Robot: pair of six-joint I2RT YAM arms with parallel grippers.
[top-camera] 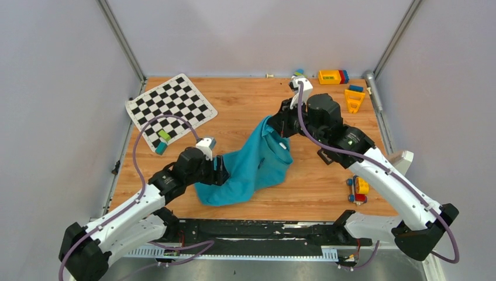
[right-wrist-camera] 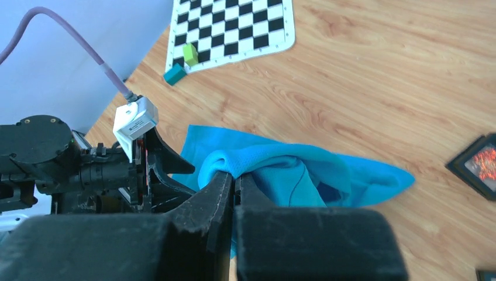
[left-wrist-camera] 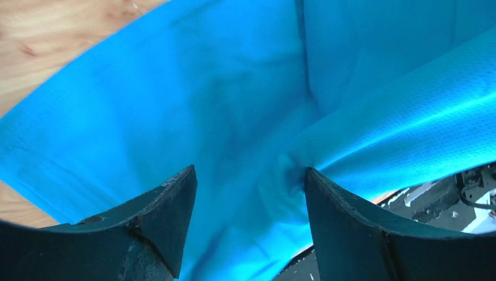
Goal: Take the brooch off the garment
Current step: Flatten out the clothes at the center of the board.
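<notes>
1. So, shirt (top-camera: 257, 164) lies mid-bench (top-camera: 245, 99), crumpled. Its far end is pulled up off the wood towards the right arm, and its near-left end is on the surface.
2. Right end effector (right-wrist-camera: 235, 175): clamped tight on a rolled fold at the shirt's raised end. In the right wrist view the fabric bulges out just past the tips.
3. Left end effector (left-wrist-camera: 250, 175): jaws apart, at the shirt's near-left edge. In the left wrist view fabric fills the gap, bunched against the right-hand finger (left-wrist-camera: 351, 222). No pinch is visible.
4. Can't make out the brooch on the cloth in any view.
5. Checkered mat (top-camera: 169, 108) is at the far-left corner, well apart from the shirt. A green block (top-camera: 164, 136) and a teal block (top-camera: 161, 148) sit at its near corner.
6. A black box (right-wrist-camera: 476, 164) with a red glittery inside sits on the wood near the shirt's tail, not touching.
7. A toy car (top-camera: 358, 190) sits near-right, beside the right arm.
</notes>
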